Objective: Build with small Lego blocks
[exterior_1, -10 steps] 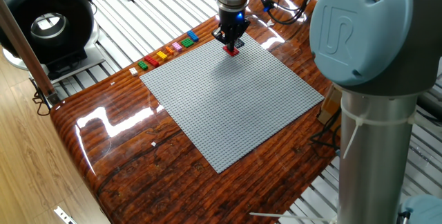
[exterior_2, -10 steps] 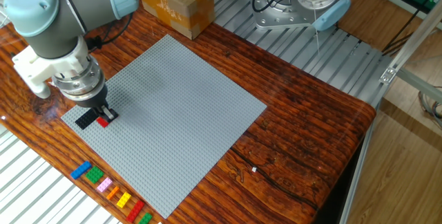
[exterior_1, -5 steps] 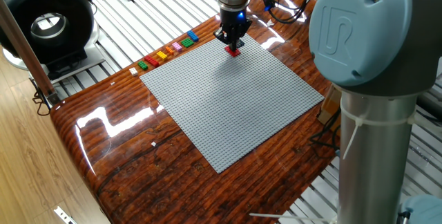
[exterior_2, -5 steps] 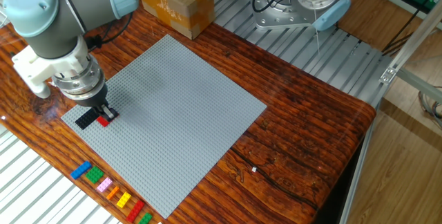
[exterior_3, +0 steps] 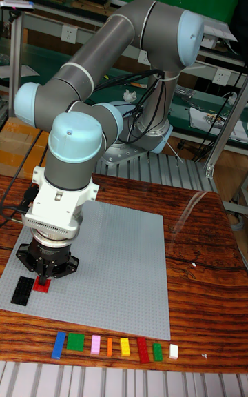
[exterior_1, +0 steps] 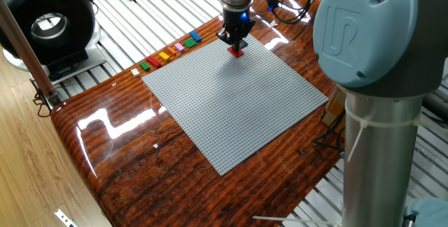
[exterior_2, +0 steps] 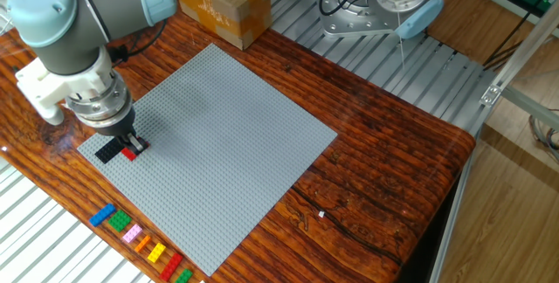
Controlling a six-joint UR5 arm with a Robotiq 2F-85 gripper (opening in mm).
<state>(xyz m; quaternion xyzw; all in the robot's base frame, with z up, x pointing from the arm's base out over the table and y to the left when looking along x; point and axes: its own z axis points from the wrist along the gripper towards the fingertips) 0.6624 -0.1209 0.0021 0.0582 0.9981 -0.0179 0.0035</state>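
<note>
Gripper: the gripper (exterior_3: pixel 44 278) points straight down at the lower left of the tall view, its fingers closed, resting on top of the red brick (exterior_3: pixel 41 286) and pressing it onto the grey baseplate (exterior_3: pixel 117 266).
Red brick: sits on the baseplate near its edge, at the left in the other fixed view (exterior_2: pixel 130 153) and at the upper middle in one fixed view (exterior_1: pixel 237 52).
Black brick: a flat black brick (exterior_3: pixel 23 290) lies on the baseplate just left of the red one, apart from the fingers.
Spare bricks: a row of loose bricks (exterior_3: pixel 110 347) lies on the wooden table (exterior_2: pixel 384 161) along the baseplate's near edge: blue, green, pink, orange, yellow, red, green, white.
Cardboard box: a cardboard box (exterior_2: pixel 220 2) stands at the top of the other fixed view, beyond the baseplate.
</note>
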